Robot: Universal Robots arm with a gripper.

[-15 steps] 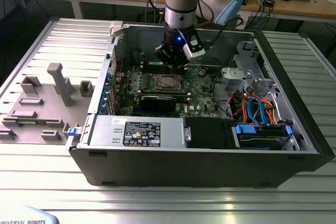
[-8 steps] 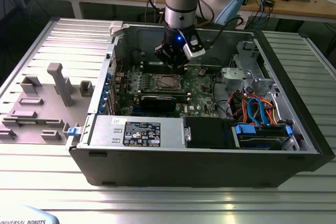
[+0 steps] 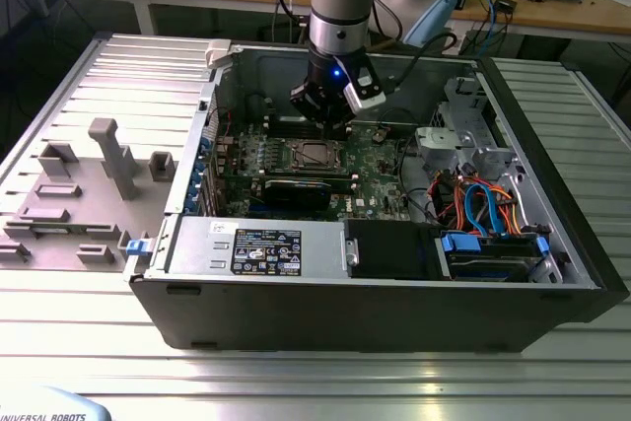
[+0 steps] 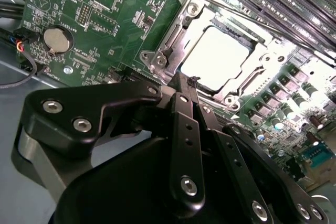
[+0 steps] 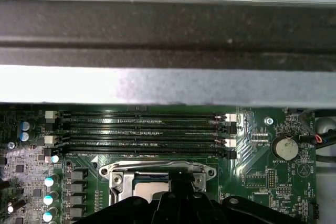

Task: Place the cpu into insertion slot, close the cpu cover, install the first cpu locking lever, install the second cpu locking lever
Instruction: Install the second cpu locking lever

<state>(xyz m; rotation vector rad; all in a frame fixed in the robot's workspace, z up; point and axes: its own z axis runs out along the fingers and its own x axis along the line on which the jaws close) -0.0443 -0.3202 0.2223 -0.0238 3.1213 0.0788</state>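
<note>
Fingers of my end effector (image 4: 190, 85) are pressed together, holding nothing, tip at the rim of the insertion slot (image 4: 170, 51); the cpu (image 4: 212, 59) sits inside under the cpu cover (image 4: 247, 80). Any sideways slip risks scraping the green board (image 4: 105, 24)

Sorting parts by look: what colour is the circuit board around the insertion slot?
Green, clearest in the second wrist view: circuit board, insertion slot.

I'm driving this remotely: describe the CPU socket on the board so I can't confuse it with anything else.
Look inside the open computer case at the green motherboard, just under the gripper. The insertion slot is the square socket with the silver cpu cover framing a bright centre, unlike the long black memory slots beside it.
</note>
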